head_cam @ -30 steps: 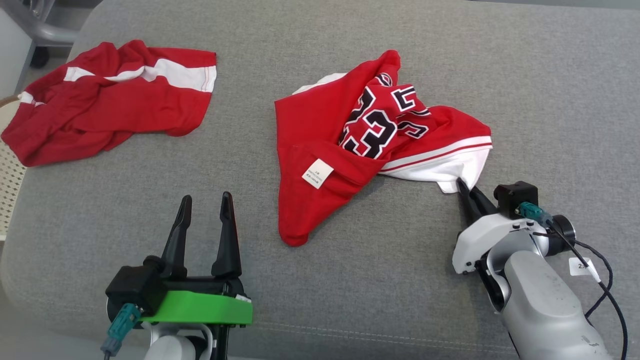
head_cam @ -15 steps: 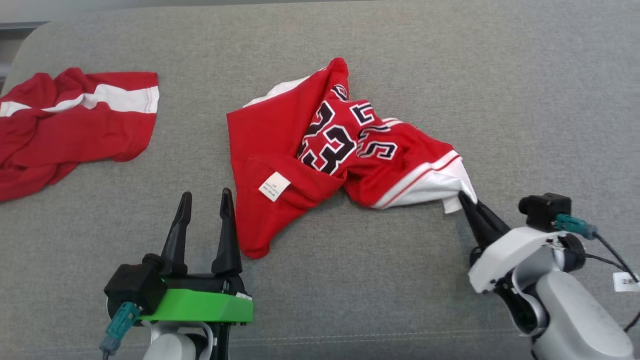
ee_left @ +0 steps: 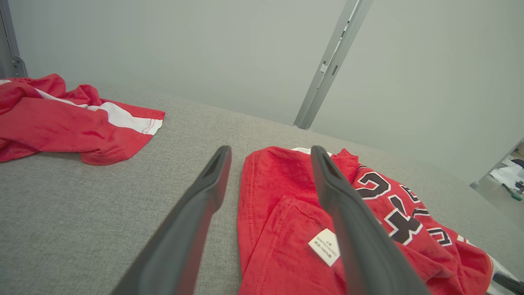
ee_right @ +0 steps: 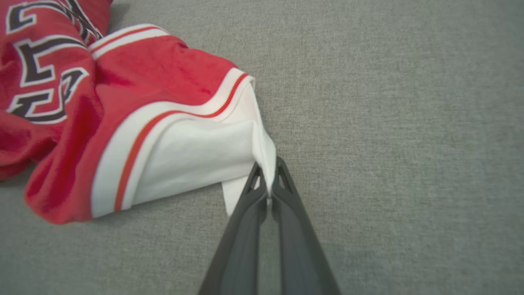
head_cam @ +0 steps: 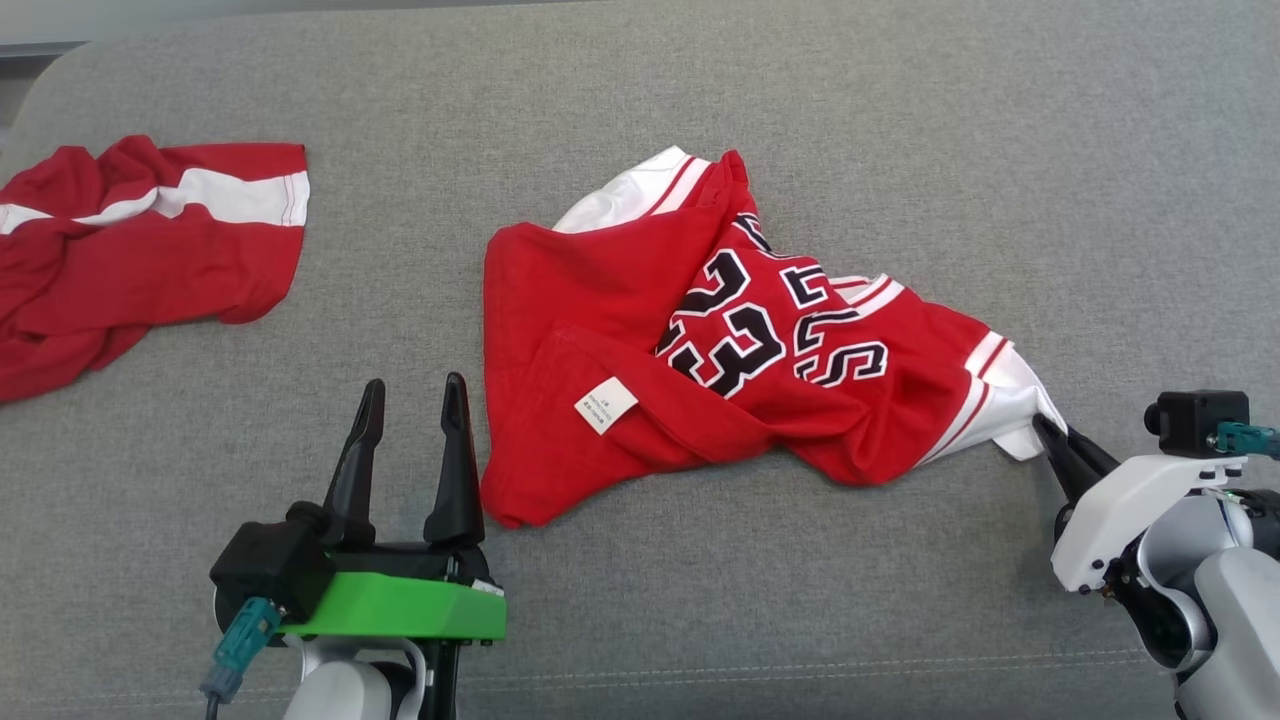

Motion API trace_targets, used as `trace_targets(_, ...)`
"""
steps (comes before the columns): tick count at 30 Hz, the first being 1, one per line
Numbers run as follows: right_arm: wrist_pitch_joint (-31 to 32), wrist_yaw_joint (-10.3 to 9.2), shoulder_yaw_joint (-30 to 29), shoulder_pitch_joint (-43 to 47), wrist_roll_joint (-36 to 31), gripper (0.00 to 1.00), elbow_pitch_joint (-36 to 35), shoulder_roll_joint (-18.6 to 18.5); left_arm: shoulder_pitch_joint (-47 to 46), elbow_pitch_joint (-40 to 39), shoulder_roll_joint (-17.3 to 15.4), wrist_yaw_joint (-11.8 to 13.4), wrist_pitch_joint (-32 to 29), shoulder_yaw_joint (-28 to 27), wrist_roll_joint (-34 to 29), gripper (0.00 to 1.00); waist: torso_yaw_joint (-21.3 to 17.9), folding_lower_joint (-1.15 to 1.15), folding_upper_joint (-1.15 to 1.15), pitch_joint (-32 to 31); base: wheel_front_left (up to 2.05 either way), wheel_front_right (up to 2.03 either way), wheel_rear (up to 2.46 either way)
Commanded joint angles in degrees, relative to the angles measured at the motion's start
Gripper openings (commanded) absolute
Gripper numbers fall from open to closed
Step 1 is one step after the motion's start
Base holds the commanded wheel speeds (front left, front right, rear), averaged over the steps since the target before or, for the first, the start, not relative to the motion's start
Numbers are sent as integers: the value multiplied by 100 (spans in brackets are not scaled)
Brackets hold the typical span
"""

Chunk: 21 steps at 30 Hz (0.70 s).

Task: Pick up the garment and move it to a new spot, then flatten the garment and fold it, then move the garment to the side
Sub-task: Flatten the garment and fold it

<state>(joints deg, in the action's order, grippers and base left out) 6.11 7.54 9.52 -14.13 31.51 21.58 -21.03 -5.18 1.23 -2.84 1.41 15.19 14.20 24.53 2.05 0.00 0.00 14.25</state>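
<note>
Right end effector pinching jersey white corner.

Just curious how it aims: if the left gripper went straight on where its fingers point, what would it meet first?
Probably the red jersey: its left edge lies ahead of the open left gripper. How high the fingers ride above the grey cushion is unclear.

head: above, looking down | left wrist: low, across grey surface | right wrist: close, downward | all share jersey

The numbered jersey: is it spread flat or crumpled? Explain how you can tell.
Crumpled. The jersey lies in folds, one edge turned over showing its label, with the right gripper shut on its white corner.
</note>
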Motion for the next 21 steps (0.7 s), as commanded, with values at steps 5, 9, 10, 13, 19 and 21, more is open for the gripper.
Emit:
trace_targets(5,-39,-9,84,-235,-163,100,342,-236,-58,14,-9,-21,2,7,-60,100,-34,0,0,-44,0,0,0)
trace_targets(9,-275,-9,-16,-204,-301,100,505,-352,12,-11,-9,0,2,-5,-61,100,-110,0,0,-93,0,0,0)
trace_targets(10,-366,-9,-45,-166,-338,100,501,-359,35,-16,-9,-3,2,-10,-58,100,-132,0,0,-108,0,0,0)
trace_targets(13,-690,-9,-204,-57,-291,100,365,-247,85,-33,-9,-6,2,-25,-66,100,-210,0,0,-157,0,0,0)
trace_targets(19,-1174,-9,-341,121,-562,100,-110,-21,123,47,-9,-49,2,-51,-144,100,-384,0,0,-282,0,0,0)
trace_targets(21,-1266,-9,-350,169,-676,100,-289,71,114,106,-9,-72,2,-53,-152,100,-427,0,0,-331,0,0,0)
